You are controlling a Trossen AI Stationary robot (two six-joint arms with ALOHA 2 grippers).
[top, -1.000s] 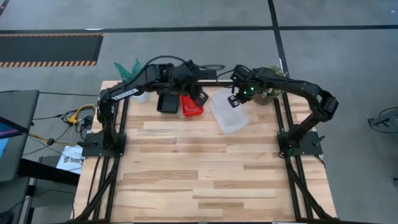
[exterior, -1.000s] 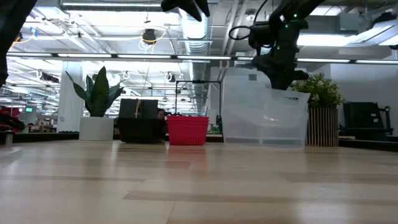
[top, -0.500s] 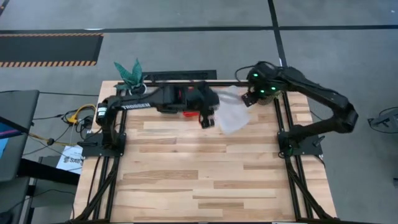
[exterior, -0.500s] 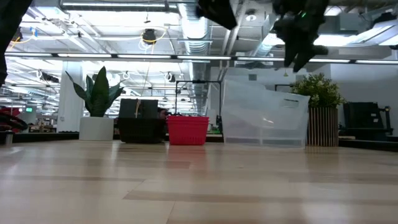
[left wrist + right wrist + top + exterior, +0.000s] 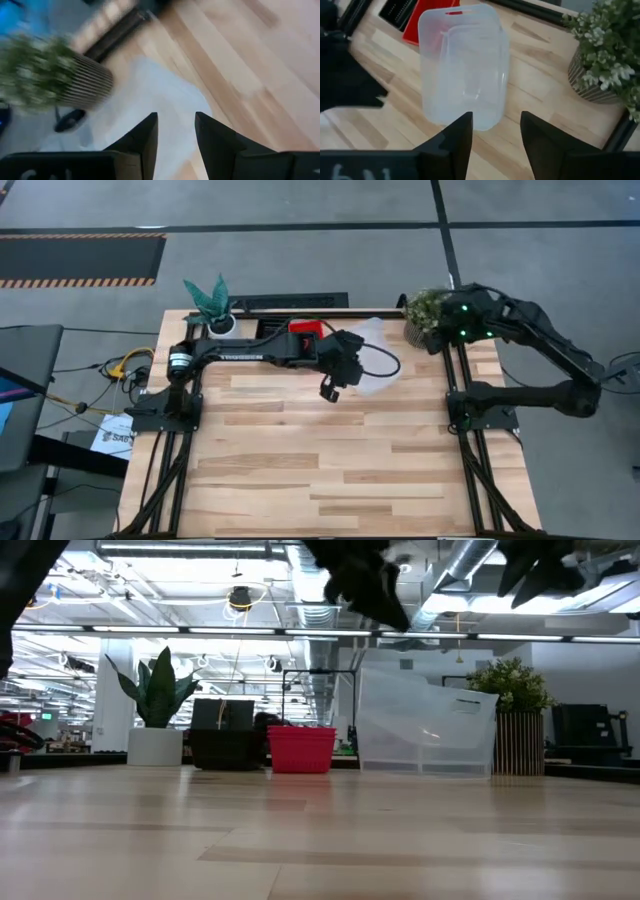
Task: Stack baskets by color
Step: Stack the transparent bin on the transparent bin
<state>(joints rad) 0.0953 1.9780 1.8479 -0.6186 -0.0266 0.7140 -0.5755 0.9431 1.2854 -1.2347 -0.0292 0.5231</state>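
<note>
Two clear baskets point(image 5: 462, 65), nested one in the other, rest on their base at the table's far middle point(image 5: 378, 358). To their left stand a red basket point(image 5: 301, 748) and a black basket point(image 5: 222, 735), partly hidden under my left arm in the high view. My left gripper point(image 5: 175, 116) hovers open above the clear baskets' near left corner point(image 5: 329, 390), with nothing between its fingers. My right gripper point(image 5: 496, 117) is open and raised at the far right, beside a potted plant point(image 5: 425, 310).
A snake plant in a white pot point(image 5: 157, 710) stands at the far left corner. The bushy plant in a ribbed pot point(image 5: 607, 55) stands at the far right. The arms' black frames line both table sides. Bare wood point(image 5: 320, 450) covers the near half.
My right gripper has let go of the clear basket's rim and drawn up and back toward the table's right edge. My left gripper has swung from above the red basket toward the right, come down and rolled, and is now over the clear baskets, which have stayed in place.
</note>
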